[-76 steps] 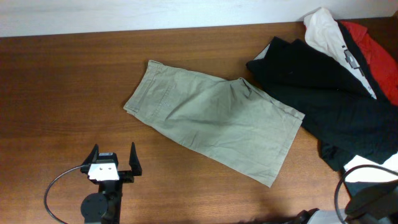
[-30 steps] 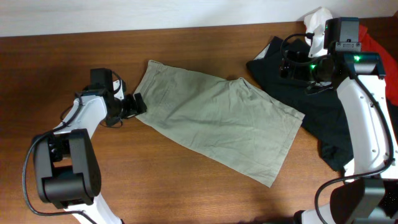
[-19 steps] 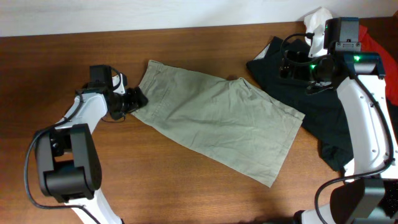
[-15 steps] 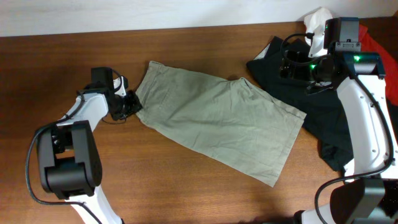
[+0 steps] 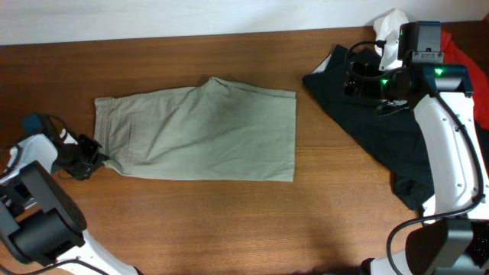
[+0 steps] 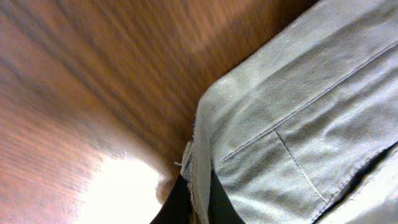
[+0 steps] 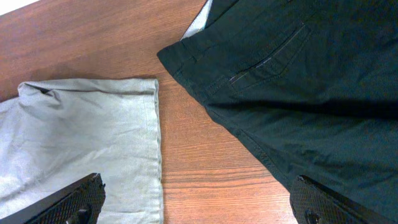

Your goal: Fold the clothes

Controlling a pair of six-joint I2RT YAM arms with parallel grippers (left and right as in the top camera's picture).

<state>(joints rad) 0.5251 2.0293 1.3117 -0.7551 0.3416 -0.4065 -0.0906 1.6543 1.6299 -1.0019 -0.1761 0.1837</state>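
The tan shorts lie spread flat on the left-centre of the surface, with the leg hems toward the black garment but apart from it. The left tool pinches only the very corner of the waistband. With so thin a bite, any pull could let the cloth slip free or drag it into wrinkles. The right tool hangs spread above the black garment and could snag it if it dips.
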